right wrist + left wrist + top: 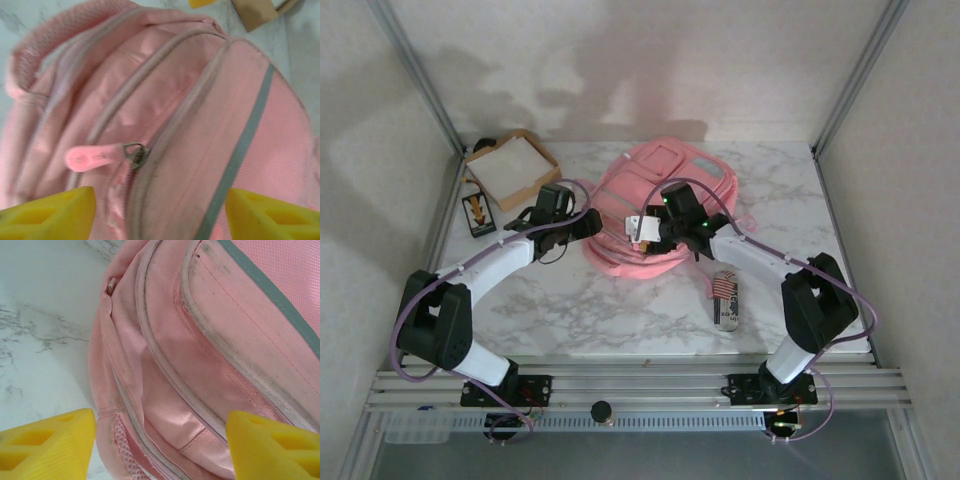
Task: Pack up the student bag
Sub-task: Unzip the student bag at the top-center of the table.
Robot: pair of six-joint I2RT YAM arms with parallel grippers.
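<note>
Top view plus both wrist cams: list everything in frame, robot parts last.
student bag: 1, pink with a grey stripe, far centre of the table, under both tools
zip pull: 1, pink, on the bag's zip, ahead of the right tool
cardboard box: 1, brown, white inside, far left corner
card: 1, dark with orange print, left edge, just nearer than the box
pouch: 1, red-and-white striped, near right, beside the right arm
table: 1, white marble
left arm: 1, white with black joints
right arm: 1, same colours
left tool: 1, yellow fingers, open
right tool: 1, yellow fingers, open
</note>
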